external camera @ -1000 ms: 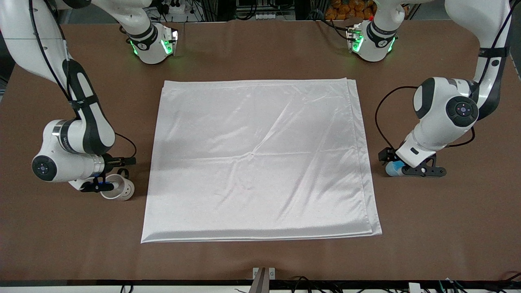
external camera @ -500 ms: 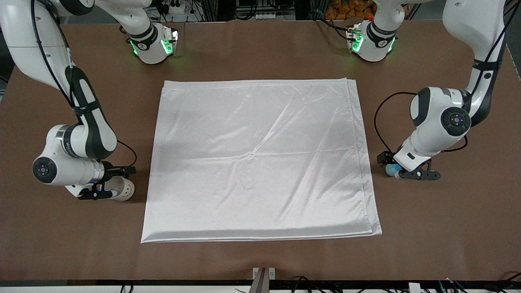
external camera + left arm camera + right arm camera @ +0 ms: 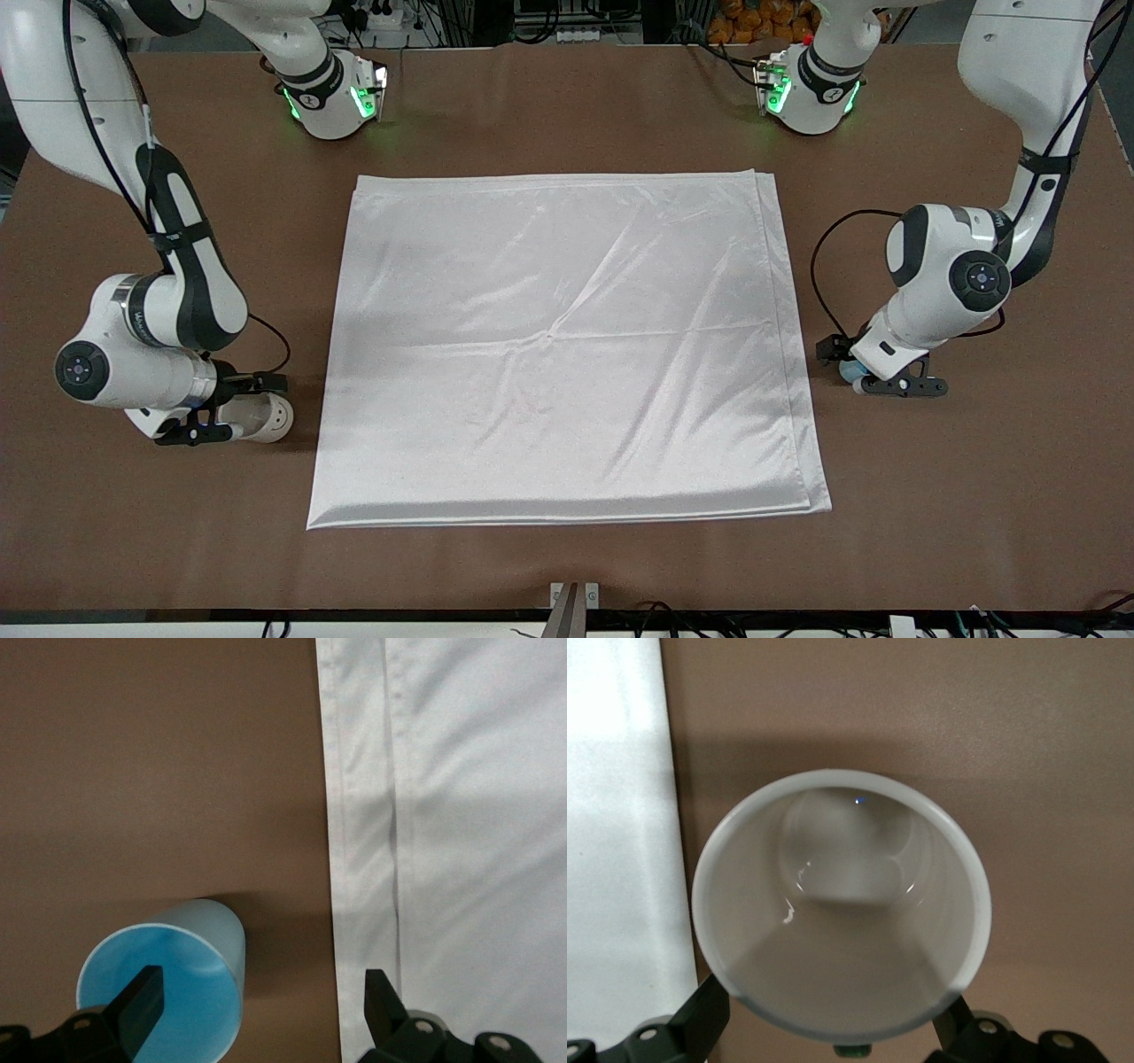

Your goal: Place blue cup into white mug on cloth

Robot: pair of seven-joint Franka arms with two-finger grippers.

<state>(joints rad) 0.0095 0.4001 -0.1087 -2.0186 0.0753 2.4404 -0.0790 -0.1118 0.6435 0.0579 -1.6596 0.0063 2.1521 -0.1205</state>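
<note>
Beside cloth | left tool wide, one finger inside blue cup | right tool wide, straddling white mug

glossy white arm shells, black joint bands, black cables, green-lit bases, seemingly black end effector fingers

This is a robotics lab, not a home. Two white Franka arms are mounted along one edge of a plain brown table, their bases glowing with green status lights. Tangles of black cables run along the table's edges, and power strips and equipment racks crowd the wall above the bases.
</note>
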